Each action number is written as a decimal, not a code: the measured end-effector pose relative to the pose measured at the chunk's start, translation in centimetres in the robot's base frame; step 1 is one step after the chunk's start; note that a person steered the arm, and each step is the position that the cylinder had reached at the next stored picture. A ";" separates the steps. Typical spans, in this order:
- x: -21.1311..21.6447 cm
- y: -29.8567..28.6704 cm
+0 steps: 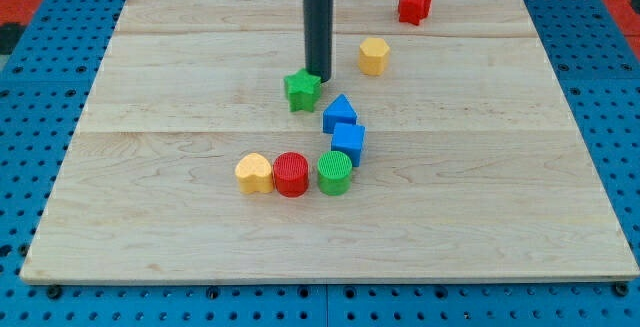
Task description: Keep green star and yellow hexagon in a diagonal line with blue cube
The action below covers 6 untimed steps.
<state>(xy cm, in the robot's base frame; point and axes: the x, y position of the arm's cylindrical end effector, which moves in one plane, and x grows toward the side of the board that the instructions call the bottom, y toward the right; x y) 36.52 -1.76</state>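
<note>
The green star (301,90) lies near the board's middle. My tip (317,75) sits right at its upper right edge, touching or nearly touching it. The yellow hexagon (374,55) lies up and to the right of the star. The blue cube (348,143) lies below and to the right of the star, with a blue triangular block (339,113) against its top. Star, hexagon and cube do not sit on one straight line; the star is left of the other two.
A green cylinder (334,172), a red cylinder (292,174) and a yellow heart-like block (254,173) form a row left of the cube's bottom. A red star-like block (414,5) lies near the board's top right. The wooden board (500,187) rests on blue pegboard.
</note>
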 end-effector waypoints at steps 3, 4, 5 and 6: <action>1.5 -7.3; 3.4 -5.1; 3.9 -3.7; 3.4 -3.9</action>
<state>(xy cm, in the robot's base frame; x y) 39.96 -5.70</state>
